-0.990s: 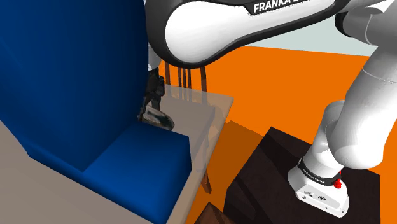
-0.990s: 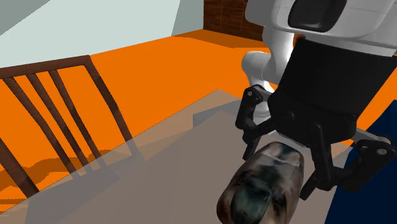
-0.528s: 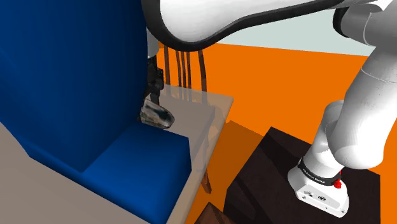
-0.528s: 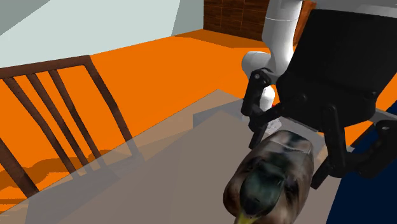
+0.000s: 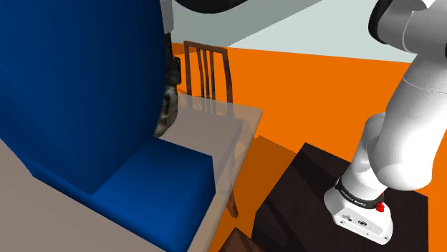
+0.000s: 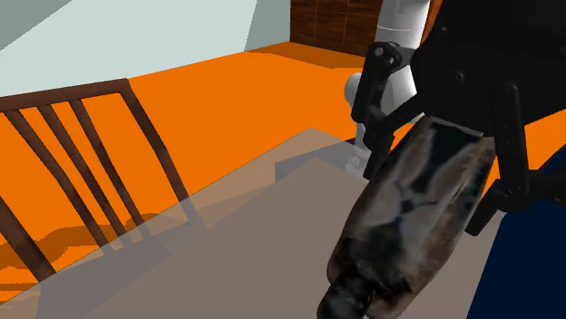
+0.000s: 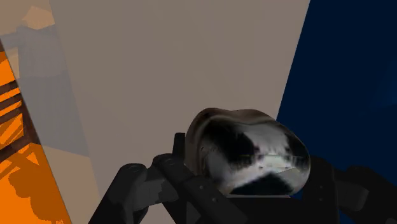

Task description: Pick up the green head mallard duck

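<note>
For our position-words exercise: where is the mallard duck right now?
In the second exterior view's right half, the duck hangs head-down, clasped in the black gripper over the tabletop, beside the blue furniture at that view's right edge.

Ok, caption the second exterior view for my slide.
Black claw clasps the mottled duck, tilted head-down over the table.

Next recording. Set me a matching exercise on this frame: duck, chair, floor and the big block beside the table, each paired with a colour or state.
Things:
1. duck
2. chair
3. floor
4. big block

Colour or state:
A. orange
B. dark blue
C. brown, with a slatted back
D. clasped in the end effector

Pairs: 1-D, 2-C, 3-A, 4-B
</note>
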Controlling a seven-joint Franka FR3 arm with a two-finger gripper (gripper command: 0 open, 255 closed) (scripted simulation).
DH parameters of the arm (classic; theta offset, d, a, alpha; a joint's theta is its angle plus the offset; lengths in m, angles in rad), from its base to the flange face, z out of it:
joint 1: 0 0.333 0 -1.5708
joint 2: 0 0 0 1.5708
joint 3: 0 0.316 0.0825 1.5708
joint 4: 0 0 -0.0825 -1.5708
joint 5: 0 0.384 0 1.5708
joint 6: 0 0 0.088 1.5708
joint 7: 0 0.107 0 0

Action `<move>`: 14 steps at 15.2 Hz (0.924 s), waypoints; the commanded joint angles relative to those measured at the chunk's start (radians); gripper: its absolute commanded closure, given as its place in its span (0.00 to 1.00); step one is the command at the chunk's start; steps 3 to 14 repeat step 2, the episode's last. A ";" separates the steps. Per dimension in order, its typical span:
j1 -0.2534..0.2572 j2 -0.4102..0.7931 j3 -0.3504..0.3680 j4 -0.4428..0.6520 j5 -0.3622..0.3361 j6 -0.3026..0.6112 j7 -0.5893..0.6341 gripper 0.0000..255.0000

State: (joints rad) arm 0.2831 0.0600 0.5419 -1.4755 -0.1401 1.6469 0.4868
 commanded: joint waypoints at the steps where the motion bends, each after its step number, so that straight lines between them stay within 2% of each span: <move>1: 0.005 0.011 0.003 0.030 -0.007 -0.021 0.004 1.00; 14: 0.005 0.011 0.003 0.030 -0.006 -0.021 0.004 1.00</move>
